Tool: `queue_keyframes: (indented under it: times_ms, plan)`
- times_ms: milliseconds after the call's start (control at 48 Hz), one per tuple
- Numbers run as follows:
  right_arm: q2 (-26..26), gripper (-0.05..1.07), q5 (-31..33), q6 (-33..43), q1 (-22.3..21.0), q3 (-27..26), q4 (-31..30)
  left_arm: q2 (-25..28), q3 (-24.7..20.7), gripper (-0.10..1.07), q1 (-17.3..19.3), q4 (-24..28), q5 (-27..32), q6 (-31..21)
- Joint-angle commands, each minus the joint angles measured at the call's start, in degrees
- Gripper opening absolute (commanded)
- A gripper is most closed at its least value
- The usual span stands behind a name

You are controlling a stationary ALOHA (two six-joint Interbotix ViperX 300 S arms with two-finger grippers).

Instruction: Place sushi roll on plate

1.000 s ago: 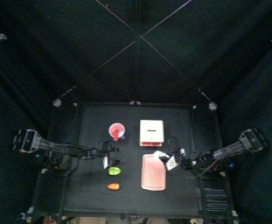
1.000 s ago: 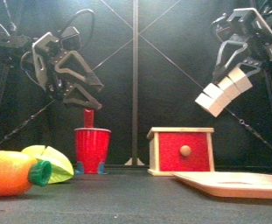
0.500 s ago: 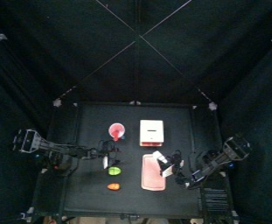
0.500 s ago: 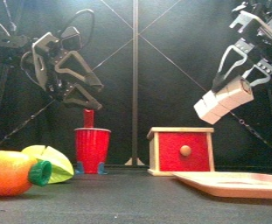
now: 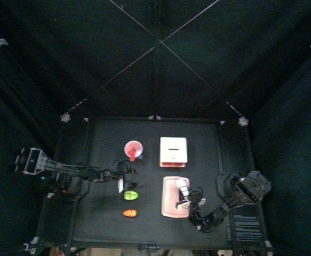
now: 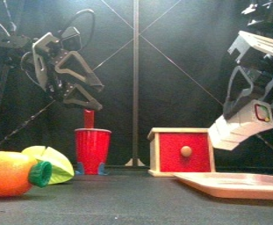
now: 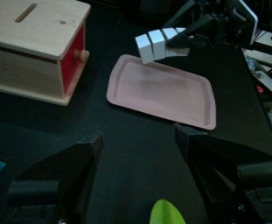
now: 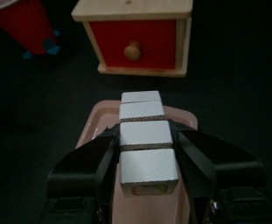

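The sushi roll (image 8: 144,144), a whitish piece in segments, sits between the jaws of my right gripper (image 8: 144,168), which is shut on it. It hangs above the salmon-pink plate (image 8: 98,131) without touching it; the front view shows the sushi roll (image 6: 238,130) clear of the plate (image 6: 234,185). From above, the right gripper (image 5: 194,203) is over the plate (image 5: 173,200) at its right edge. My left gripper (image 7: 144,175) rests open and holds nothing, left of the plate (image 7: 162,90).
A white box with a red front (image 6: 182,151) stands behind the plate, and a red cup (image 6: 93,149) is left of it. An orange piece (image 6: 10,173) and a green piece (image 6: 54,163) lie at the front left.
My right arm has swung toward the table's front and come down, carrying the sushi roll lower over the plate. The left arm has not moved.
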Motion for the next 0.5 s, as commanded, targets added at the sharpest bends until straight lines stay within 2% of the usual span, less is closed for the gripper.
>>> queue_keyframes:
  times_ms: [0, 188, 479]
  plan:
    - [1.67, 0.62, 1.67, 0.79, 0.09, -3.43, 0.97, -0.09, -0.62, 0.97, 0.09, 0.09, -0.53, 0.00]
    - [4.57, 0.62, 3.87, 0.88, 0.09, -6.42, 1.14, 0.00, -0.62, 0.97, 0.18, 0.00, -0.44, 0.09]
    - [7.47, 0.62, 3.96, 2.02, -0.70, -10.02, 3.34, 0.00, -0.62, 0.97, 0.35, -0.44, -0.53, 0.00]
